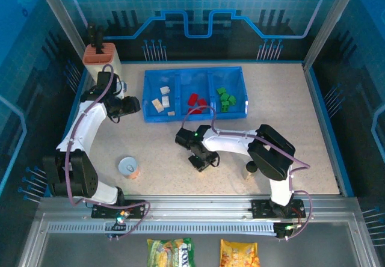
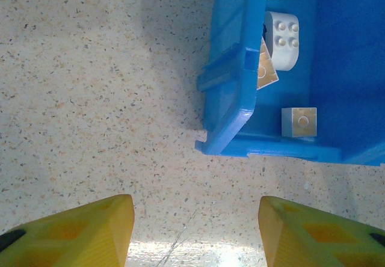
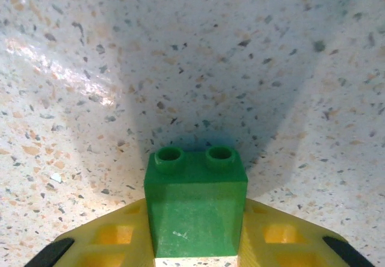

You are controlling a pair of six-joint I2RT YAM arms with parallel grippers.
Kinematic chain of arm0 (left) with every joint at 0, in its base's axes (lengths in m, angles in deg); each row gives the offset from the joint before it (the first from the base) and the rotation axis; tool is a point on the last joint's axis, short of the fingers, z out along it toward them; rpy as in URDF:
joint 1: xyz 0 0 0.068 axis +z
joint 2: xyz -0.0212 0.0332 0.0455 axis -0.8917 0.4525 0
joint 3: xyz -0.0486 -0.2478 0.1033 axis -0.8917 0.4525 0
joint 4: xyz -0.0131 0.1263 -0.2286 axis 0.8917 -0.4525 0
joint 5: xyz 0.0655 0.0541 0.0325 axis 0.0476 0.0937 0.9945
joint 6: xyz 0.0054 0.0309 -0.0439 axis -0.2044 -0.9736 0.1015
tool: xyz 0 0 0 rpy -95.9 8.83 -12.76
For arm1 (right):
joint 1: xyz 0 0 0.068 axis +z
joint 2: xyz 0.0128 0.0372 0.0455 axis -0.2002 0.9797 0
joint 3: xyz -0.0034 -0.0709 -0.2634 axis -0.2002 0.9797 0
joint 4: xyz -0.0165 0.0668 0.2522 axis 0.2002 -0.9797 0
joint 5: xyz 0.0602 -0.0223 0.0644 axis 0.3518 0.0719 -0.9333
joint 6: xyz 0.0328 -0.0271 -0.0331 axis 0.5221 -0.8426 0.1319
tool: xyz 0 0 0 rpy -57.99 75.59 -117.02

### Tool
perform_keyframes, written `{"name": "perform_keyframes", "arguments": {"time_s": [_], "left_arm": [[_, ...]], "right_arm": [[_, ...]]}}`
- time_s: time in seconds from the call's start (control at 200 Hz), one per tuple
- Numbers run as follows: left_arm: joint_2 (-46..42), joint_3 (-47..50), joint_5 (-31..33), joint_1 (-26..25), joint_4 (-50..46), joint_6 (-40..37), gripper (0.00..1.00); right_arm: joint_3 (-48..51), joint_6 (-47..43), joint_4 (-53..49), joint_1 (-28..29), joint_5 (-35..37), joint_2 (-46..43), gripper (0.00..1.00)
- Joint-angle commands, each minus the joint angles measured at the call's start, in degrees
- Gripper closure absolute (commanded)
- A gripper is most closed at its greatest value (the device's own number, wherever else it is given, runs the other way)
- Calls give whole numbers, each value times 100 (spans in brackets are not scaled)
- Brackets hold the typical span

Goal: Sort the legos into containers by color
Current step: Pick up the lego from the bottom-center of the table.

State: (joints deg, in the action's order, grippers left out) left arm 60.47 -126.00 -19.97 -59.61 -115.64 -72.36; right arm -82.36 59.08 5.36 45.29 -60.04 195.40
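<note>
Landmark: the blue tray [image 1: 192, 70] lies at the far middle of the desk [image 1: 301, 128], with three compartments side by side.
Tray, left compartment: white legos [image 1: 162, 98]. The left wrist view shows a rounded white brick [image 2: 281, 41] with four studs and a cream square brick [image 2: 299, 122] by the tray's near-left corner.
Tray, middle compartment: red legos [image 1: 195, 101].
Tray, right compartment: green legos [image 1: 225, 98].
Left end effector [image 1: 133, 104]: just beside the tray's left wall, toward its near-left corner. The yellow fingers [image 2: 90, 234] stand apart over bare desk with nothing between them.
Right end effector [image 1: 201, 162]: on the near side of the tray, in line with the middle compartment and apart from it — clamped tight on a green brick [image 3: 195, 207].
Green brick: two studs on show, gripped between yellow pads, outside the tray above the speckled desk. Whether it touches the desk cannot be told.
Tin can [image 1: 127, 166]: well apart from the tray, off its near-left corner.
Small bottle [image 1: 251, 168]: well apart from the tray, on its near-right side.
Beige block [image 1: 99, 56]: orange-topped, just off the tray's far-left corner.
</note>
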Motion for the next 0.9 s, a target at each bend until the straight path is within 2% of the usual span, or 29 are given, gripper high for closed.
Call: {"name": "perform_keyframes", "arguments": {"time_s": [0.0,0.425,0.895], "left_arm": [[-143,68,-33,47,34,-90,42],[-150,68,-47,47,43,-79,42],[-157,54,-54,47,44,-81,42]], "right_arm": [[-24,339,-138,-153,-106,-275,69],[-142,535,-225,-806,-45,-615,69],[-841,229,-528,-2053,122,-832,69]]}}
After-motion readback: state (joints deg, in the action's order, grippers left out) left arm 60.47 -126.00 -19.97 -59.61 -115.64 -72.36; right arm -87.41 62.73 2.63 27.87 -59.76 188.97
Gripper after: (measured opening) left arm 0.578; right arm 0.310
